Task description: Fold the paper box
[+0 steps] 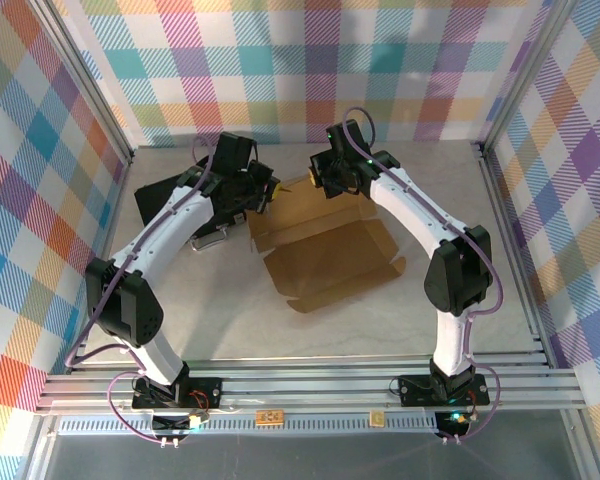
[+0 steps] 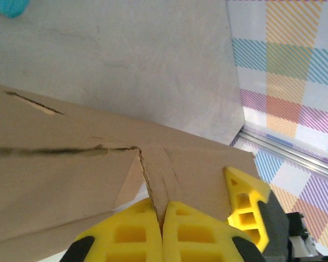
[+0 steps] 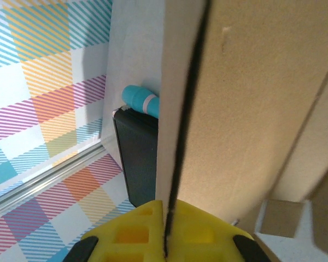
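Table first: pale top, arms bolted at the near edge, checked walls around. Box sits mid-table, slightly toward the back. It's a brown corrugated mailer, mostly flat and open, w/ flaps spread toward the front and its far edge up by both wrists. Black case lies back-left, just beside the box and partly under the left arm; the right wrist cam sees it past the cardboard edge. Left gripper is at the box's far-left corner. On its wrist cam the yellow fingers are pressed together w/ a thin flap running down into the seam between them, so I read it as pinched on the cardboard right where two creases meet. Right gripper is at the far edge too, just beside the left one. Its cam shows the fingers clamped tight on an upright sheet seen edge-on. Small teal thing lies behind the case; can't tell what it is. Handling, my guess: box is light and thin, stiff across the panels but will hinge easily on the scored lines. The surface is dry, so it probably won't slip. The crease near the left grip looks a bit torn, so a hard yank could rip it. Best to hold flap edges close to a crease and swing along the score, one arm bracing the panel.
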